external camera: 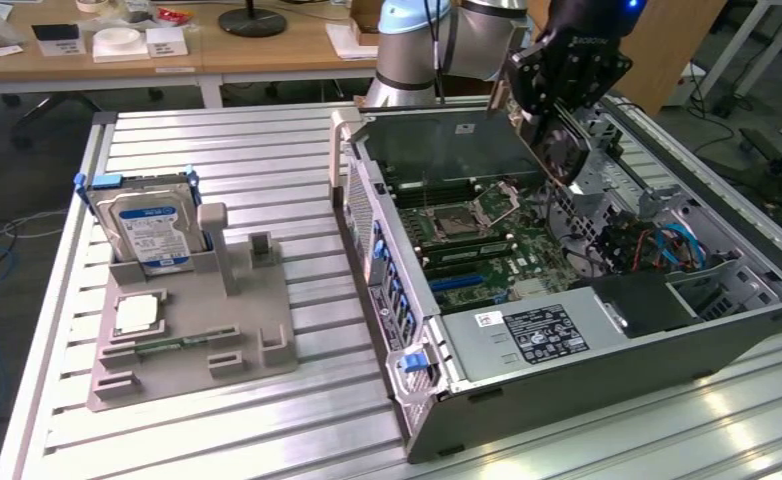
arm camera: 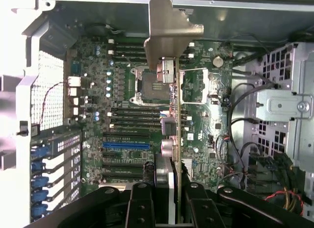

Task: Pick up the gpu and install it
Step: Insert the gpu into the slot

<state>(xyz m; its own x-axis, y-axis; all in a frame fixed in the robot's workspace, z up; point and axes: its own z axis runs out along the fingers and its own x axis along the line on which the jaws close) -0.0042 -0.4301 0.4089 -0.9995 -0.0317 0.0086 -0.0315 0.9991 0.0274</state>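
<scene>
In the exterior view I see the black claw (external camera: 567,105) above the open grey metal computer case (external camera: 605,350), holding the thin flat dark gpu card (external camera: 561,150). In the wrist view the claw grips this card edge-on, and its shiny metal bracket (arm camera: 169,32) hangs over the green motherboard (arm camera: 122,115).

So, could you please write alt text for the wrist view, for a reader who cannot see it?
The pincer grips the gpu edge-on, its metal bracket at the far end, above the green motherboard of an open case. A processor socket and a blue slot show on the board.
</scene>
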